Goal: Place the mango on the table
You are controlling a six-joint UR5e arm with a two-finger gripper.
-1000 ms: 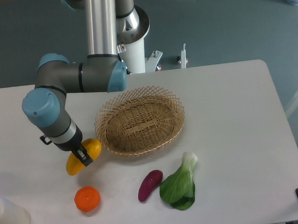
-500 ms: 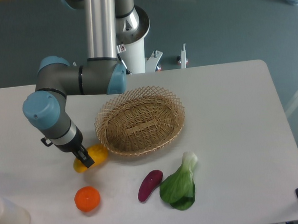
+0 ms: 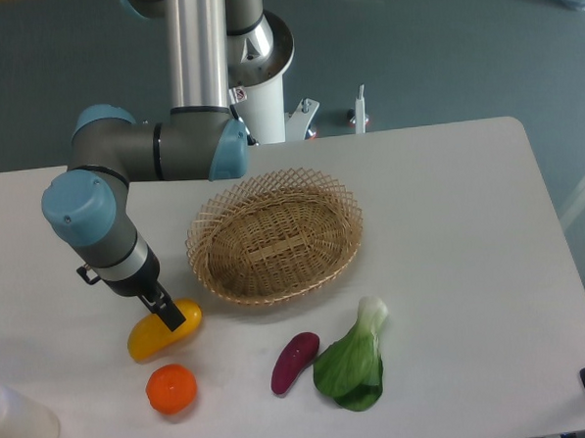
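The yellow-orange mango (image 3: 147, 340) lies low on the white table (image 3: 450, 221), at the front left, between the wicker basket and the orange. My gripper (image 3: 168, 316) points down over the mango's middle. One dark finger shows across its top, and the jaws are wide open. The mango seems to touch the tabletop, tilted with its left end lower. The second finger is hidden behind the fruit.
A wicker basket (image 3: 274, 238) stands just right of the gripper. A round orange (image 3: 172, 389) lies right below the mango. A purple eggplant (image 3: 294, 361) and a bok choy (image 3: 354, 361) lie at the front middle. A white bottle (image 3: 14, 425) stands at the front left corner.
The gripper has let go of the mango, which now lies lower and slightly left, away from the basket rim and toward the orange. The mango has turned and now sits down at the tabletop.
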